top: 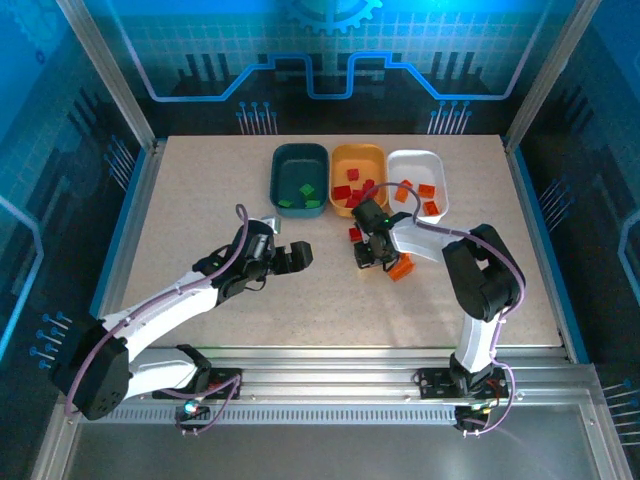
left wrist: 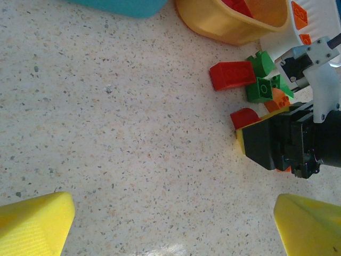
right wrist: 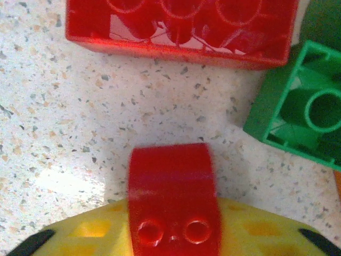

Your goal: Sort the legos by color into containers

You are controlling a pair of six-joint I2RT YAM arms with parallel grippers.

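One small red rounded plastic brick (right wrist: 171,181) is pinched by its end in the right claw (top: 372,252) and may slip; left claw (top: 293,257) is spread.

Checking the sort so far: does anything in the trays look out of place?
One oddity: the orange tray holds red bricks, while the orange bricks sit in the white tray. The green bricks are in the teal tray. From above, each tray looks single-coloured.
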